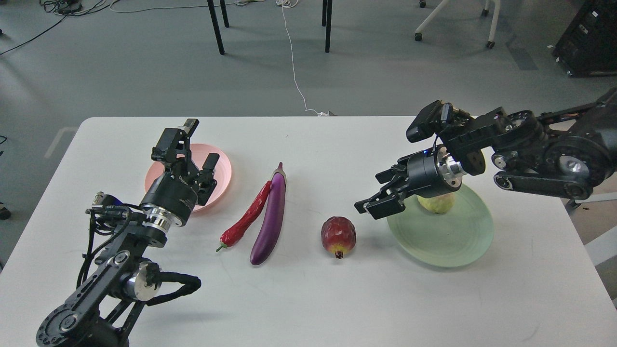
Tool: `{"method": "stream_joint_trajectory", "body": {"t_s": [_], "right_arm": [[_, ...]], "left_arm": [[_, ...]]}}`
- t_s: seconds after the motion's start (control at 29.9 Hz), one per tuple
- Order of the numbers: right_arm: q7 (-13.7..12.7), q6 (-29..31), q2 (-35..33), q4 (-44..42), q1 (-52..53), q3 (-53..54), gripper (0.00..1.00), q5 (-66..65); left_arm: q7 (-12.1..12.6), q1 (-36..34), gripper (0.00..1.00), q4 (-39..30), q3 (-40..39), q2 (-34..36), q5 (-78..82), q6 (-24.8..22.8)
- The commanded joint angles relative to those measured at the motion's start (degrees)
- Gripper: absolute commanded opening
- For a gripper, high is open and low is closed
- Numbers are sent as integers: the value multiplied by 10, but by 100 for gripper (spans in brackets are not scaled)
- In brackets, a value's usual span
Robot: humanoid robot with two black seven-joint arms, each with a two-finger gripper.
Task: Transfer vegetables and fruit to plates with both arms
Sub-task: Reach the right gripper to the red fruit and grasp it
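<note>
The yellow-green fruit (437,203) lies on the pale green plate (441,236), partly hidden behind my right wrist. My right gripper (373,205) is open and empty, hanging above the table just left of the plate, up and right of the dark red pomegranate (338,236). The purple eggplant (270,217) and the red chili (247,217) lie side by side at mid-table. My left gripper (200,166) is open and empty over the pale pink plate (219,168), whose left part it hides.
The white table (308,299) ends at its right edge near the green plate. Behind the table are chair legs (217,29), a white cable (294,62) on the floor and a black case (590,38) at the far right.
</note>
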Motion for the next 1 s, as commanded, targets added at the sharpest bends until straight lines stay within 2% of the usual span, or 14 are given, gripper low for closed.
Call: {"method": "stream_joint_trajectory", "body": {"t_s": [0.0, 0.37, 0.53, 0.6, 0.73, 0.77, 0.97], "right_arm": [[0, -5, 34, -20, -12, 0, 97, 18], [0, -8, 117, -102, -80, -10, 96, 19], [0, -15, 137, -118, -93, -17, 91, 19], [0, -14, 137, -118, -93, -28, 82, 19], [0, -14, 134, -117, -92, -36, 50, 19], [0, -14, 134, -117, -92, -36, 47, 19], [0, -15, 114, -107, -63, -32, 47, 19]], "left_arm": [[0, 0, 98, 0, 0, 1, 0, 0], [0, 3, 98, 0, -2, 1, 0, 1], [0, 4, 98, 0, -3, 2, 0, 1], [0, 4, 98, 0, -3, 2, 0, 1], [0, 4, 98, 0, -3, 1, 0, 1], [0, 4, 98, 0, -2, 2, 0, 1], [0, 4, 98, 0, -3, 2, 0, 1]]}}
